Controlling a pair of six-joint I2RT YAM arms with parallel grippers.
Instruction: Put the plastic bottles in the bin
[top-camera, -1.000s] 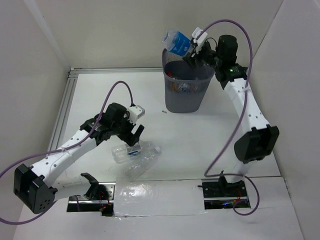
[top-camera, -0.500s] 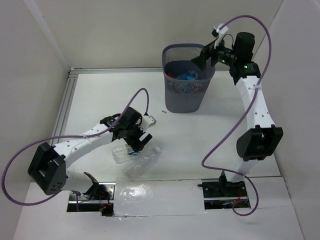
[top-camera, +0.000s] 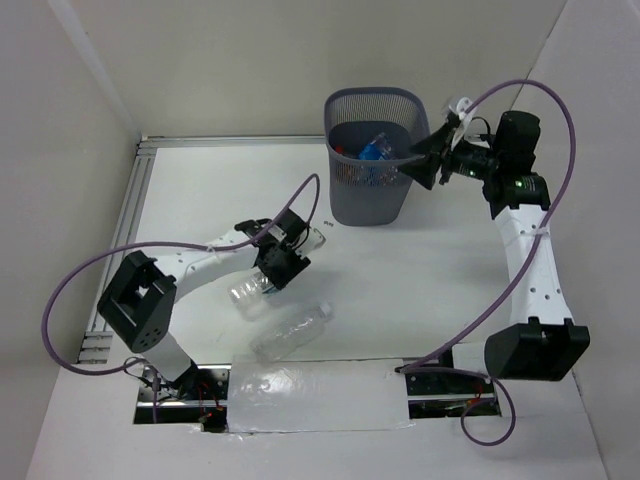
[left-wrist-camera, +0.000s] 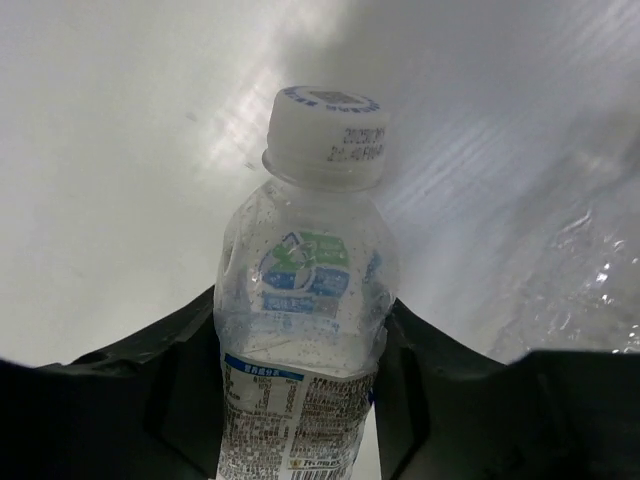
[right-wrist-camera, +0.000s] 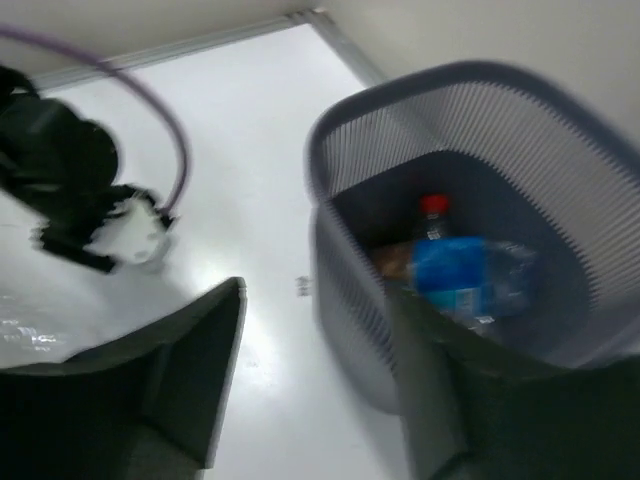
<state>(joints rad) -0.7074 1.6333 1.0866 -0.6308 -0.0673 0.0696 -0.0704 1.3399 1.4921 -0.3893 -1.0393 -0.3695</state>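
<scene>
Dark grey mesh bin (top-camera: 372, 195) holds a blue-labelled bottle (right-wrist-camera: 462, 275) and a red cap (right-wrist-camera: 432, 205). The clear bottle (left-wrist-camera: 305, 330) has a white cap (left-wrist-camera: 325, 135) and blue-green label.

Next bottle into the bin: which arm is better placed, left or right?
Left. The left gripper is closed around a white-capped bottle. The right gripper hangs open and empty beside the bin, far from the other bottle lying on the table.

Blue-label bottle (right-wrist-camera: 460, 275) now in the bin (top-camera: 372, 205), right gripper (top-camera: 414, 166) empty; left gripper (top-camera: 284, 264) around a clear bottle (left-wrist-camera: 305, 300).
</scene>
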